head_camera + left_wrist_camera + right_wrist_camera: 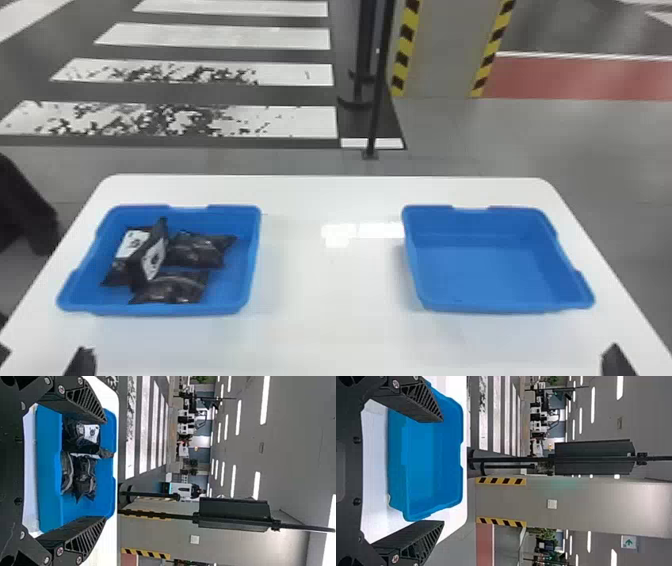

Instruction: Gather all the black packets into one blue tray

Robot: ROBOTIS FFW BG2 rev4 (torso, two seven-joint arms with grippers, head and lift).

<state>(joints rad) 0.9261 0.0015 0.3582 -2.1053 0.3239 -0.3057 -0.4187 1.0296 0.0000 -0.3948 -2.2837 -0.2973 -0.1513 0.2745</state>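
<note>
The left gripper [44, 354] was at the near left part of the white tabletop [330, 325], its jaws wide apart with nothing between the tips. The right gripper [617, 360] was at the near right part, its jaws also spread and holding nothing.

Beyond them, one blue tray [165, 309] sat toward the tabletop's left edge, with four black packets in it. One plain packet [172, 290] lay by the tray's near wall. A packet with a white label [156, 252] stood tilted between the others, partly covering another labelled packet [119, 265] toward the tray's left wall. A fourth packet [197, 250] lay on the other side of the tilted one. The second blue tray [492, 275], toward the tabletop's right edge, was empty.

Past the tabletop's rounded far corners were a white-striped floor [300, 120], a black post [377, 100] and a pillar [445, 50] edged in yellow and black.
</note>
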